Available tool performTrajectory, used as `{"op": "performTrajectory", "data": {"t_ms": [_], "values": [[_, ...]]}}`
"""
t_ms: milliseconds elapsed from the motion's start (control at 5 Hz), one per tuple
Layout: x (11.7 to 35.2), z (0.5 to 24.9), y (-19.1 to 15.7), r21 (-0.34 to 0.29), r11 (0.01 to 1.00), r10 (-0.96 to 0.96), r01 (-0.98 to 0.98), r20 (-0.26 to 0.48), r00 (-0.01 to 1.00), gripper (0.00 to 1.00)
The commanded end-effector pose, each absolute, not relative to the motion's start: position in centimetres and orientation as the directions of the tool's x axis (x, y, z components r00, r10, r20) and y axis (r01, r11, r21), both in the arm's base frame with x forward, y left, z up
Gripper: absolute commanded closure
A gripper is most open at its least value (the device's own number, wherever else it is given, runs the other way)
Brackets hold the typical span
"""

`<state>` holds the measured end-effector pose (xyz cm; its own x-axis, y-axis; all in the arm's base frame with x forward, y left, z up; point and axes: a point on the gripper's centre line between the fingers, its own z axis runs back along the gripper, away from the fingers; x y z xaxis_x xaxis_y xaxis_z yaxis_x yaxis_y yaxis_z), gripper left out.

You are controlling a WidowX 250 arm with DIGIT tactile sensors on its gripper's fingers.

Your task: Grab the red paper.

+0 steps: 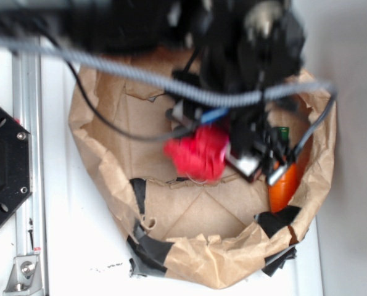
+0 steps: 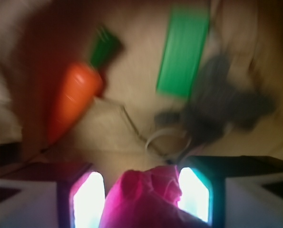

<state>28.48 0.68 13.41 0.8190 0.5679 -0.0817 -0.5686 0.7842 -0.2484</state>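
Note:
The red paper [image 1: 198,153] is a crumpled bright red wad inside the brown paper bag [image 1: 100,160]. It appears to hang a little above the bag's floor. In the wrist view the red paper [image 2: 146,202] fills the gap between my two fingers, and my gripper [image 2: 141,183] is shut on it. From outside, my gripper [image 1: 232,151] reaches down from the black arm and meets the wad's right side. Motion blur softens both views.
An orange toy carrot [image 2: 74,102] with a green top lies on the bag floor, and shows at the bag's right wall [image 1: 285,185]. A green rectangular block [image 2: 183,50] and a dark grey object [image 2: 222,107] lie beyond. A black mount [image 1: 1,166] and metal rail [image 1: 26,123] stand left.

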Motion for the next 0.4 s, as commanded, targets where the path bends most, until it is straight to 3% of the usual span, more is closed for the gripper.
{"op": "performTrajectory", "data": {"t_ms": [0,200], "values": [[30.05,18.33,-0.17,-0.211,0.974,0.126,-0.082,0.203,0.971,1.00],[29.77,17.92,-1.16,-0.165,0.986,0.024,0.015,0.228,0.973,1.00]]}}
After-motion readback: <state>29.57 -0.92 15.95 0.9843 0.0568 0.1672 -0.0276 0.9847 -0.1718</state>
